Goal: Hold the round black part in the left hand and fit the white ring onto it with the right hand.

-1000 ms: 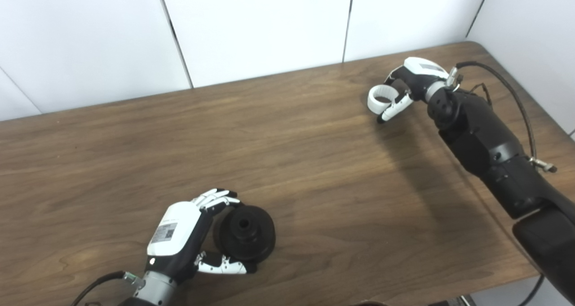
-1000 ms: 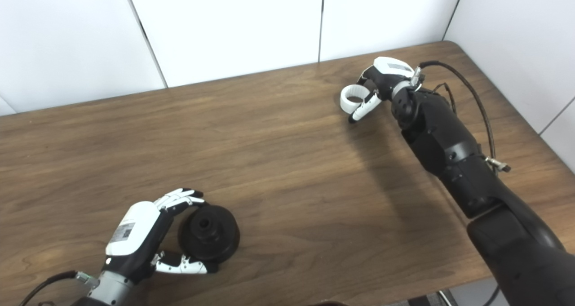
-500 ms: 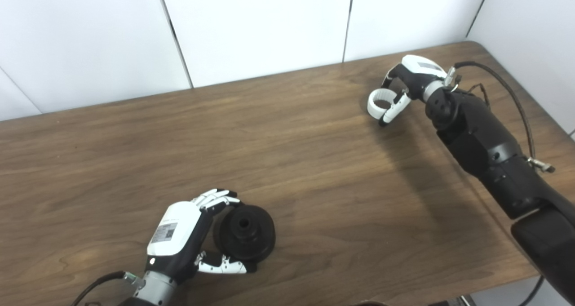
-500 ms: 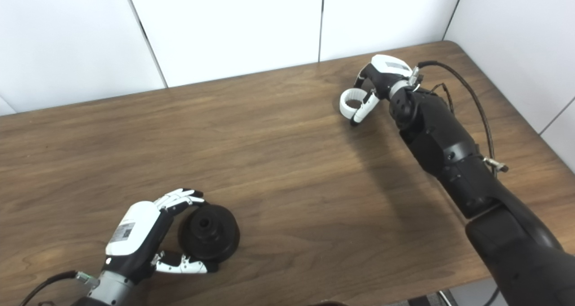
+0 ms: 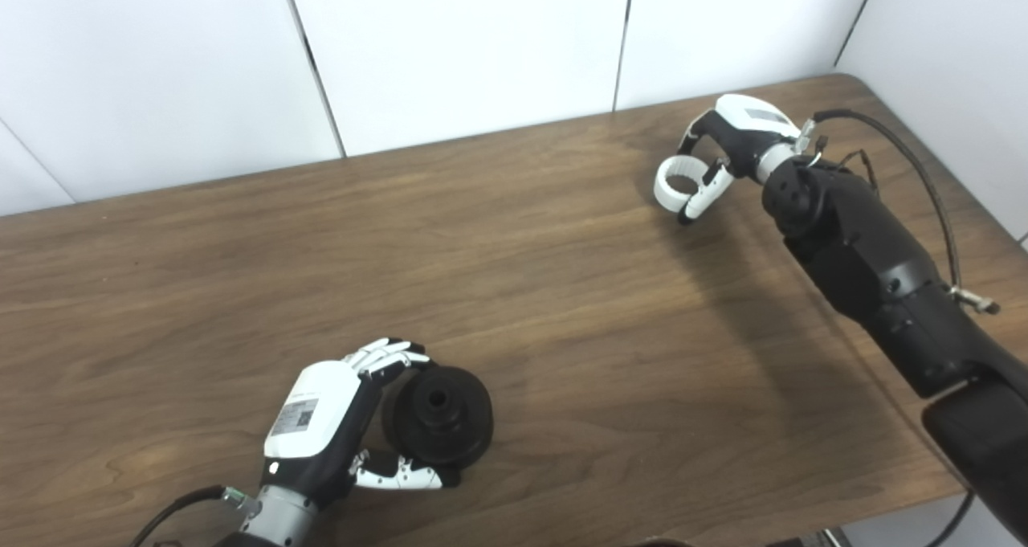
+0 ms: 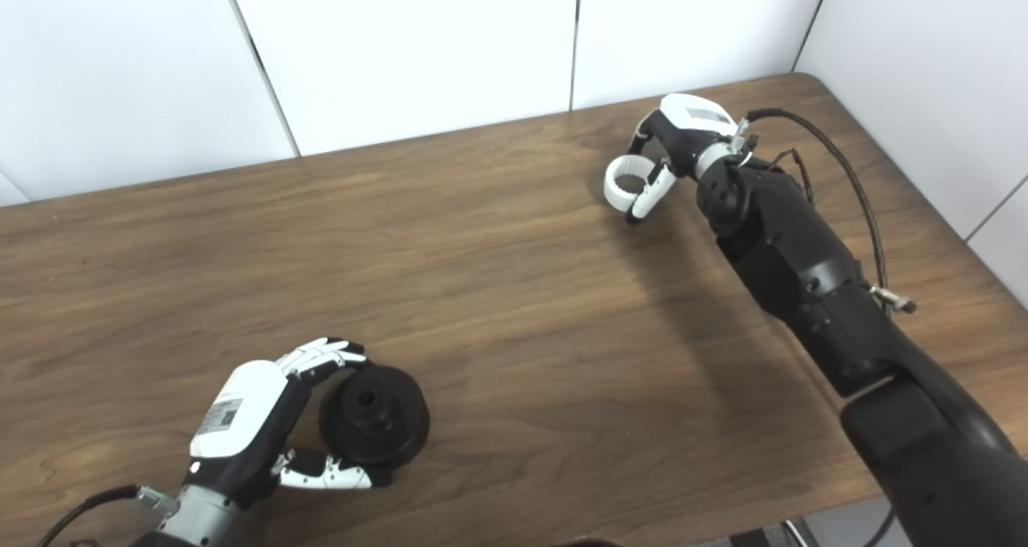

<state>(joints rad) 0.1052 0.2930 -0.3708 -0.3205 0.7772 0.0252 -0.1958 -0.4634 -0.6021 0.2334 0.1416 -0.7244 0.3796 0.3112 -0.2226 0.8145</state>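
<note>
Black round part (image 5: 438,415) sits at the near left of the wooden table (image 5: 562,322), lying flat with its raised hub and center hole facing up. It lies between the fingers and thumb of the left hand (image 5: 325,430): the fingers (image 5: 385,357) curl over its far left rim, and the thumb (image 5: 397,477) reaches along its near edge. They are closed around the part, which seems to rest on the table rather than hang in the air.

A wide stretch of bare wood lies to the right of it, crossed by the dark shadow of the right arm.

At the far right, the right hand (image 5: 727,141) holds the white ring (image 5: 675,189). The ring is pinched at its right side, with the fingers (image 5: 697,136) coming down from above and behind it and the thumb (image 5: 700,199) pressing against its near right edge. Its opening faces mostly upward and shows the table through it. The ring looks lifted just off the table, though whether it touches the wood cannot be told. Ring and black part are well apart.
</note>
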